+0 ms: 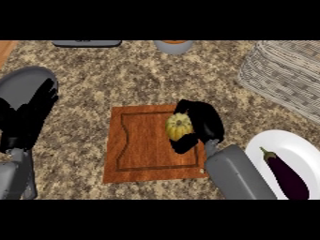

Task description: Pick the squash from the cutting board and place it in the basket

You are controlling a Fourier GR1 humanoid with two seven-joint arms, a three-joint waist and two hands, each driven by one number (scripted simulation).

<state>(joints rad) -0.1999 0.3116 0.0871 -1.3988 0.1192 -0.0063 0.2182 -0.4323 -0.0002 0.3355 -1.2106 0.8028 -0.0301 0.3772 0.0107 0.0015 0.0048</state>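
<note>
A small yellow squash [178,126] sits at the right side of the wooden cutting board [145,150] in the middle of the counter. My right hand [202,123] is curled round the squash from the right, fingers arching over its top and thumb below it, leaving nearly all of it in view. The woven basket [294,79] stands at the upper right, apart from the hand. My left hand [25,115] rests open at the left, fingers up, over a grey plate [13,84].
A white plate [297,145] with a dark purple eggplant [285,172] lies at the lower right, beside my right forearm. A grey container [172,46] and a dark flat object [86,43] stand along the far edge.
</note>
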